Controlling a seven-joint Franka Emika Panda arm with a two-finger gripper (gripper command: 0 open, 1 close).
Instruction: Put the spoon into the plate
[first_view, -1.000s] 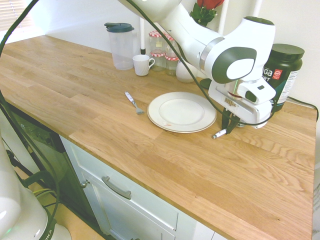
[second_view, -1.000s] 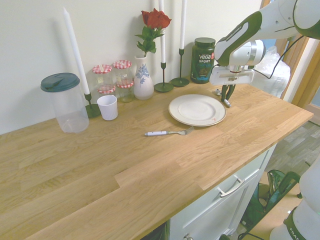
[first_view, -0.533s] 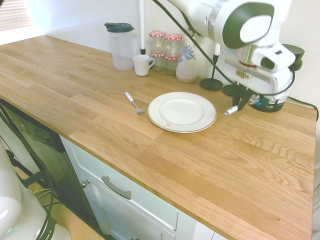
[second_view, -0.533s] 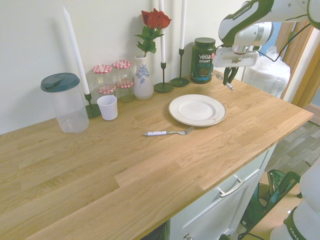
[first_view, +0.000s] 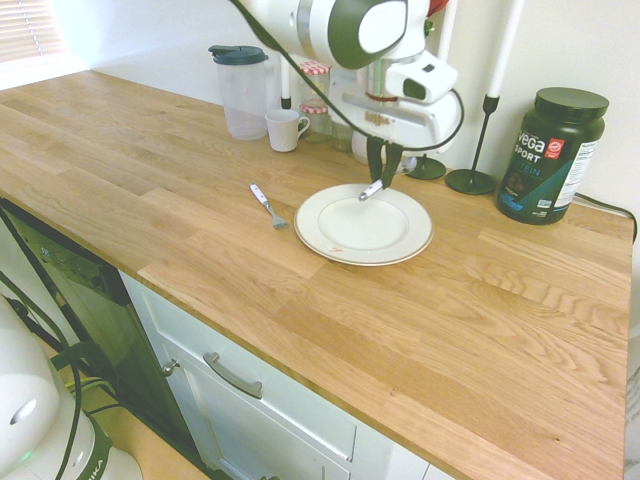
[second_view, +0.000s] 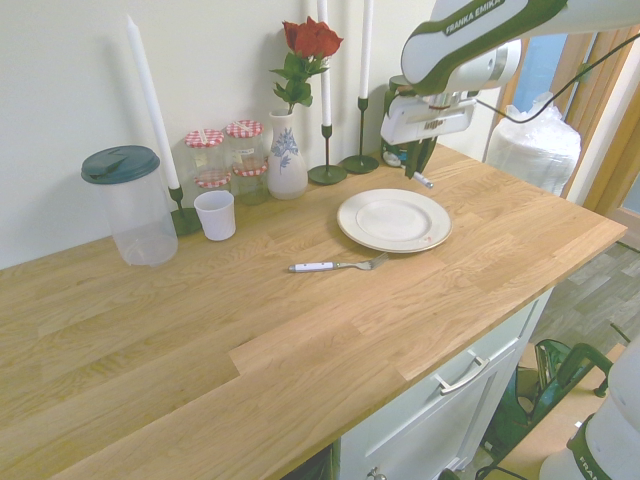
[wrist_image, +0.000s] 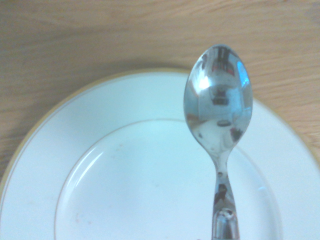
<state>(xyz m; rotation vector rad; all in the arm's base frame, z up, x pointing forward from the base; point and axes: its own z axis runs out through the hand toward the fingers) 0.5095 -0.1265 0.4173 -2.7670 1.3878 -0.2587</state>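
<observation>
Your gripper (first_view: 381, 172) points straight down, fingers clamped tight on the spoon (first_view: 372, 189); you hold it in the air above the plate (first_view: 325, 240), near its far rim.

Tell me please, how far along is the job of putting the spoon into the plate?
Done: the spoon is picked up, gripper shut on it. In hand: it hangs in the air above the plate; the wrist view shows its bowl over the plate. Left: lower it and open the jaws. The fork lies untouched beside the plate.
</observation>
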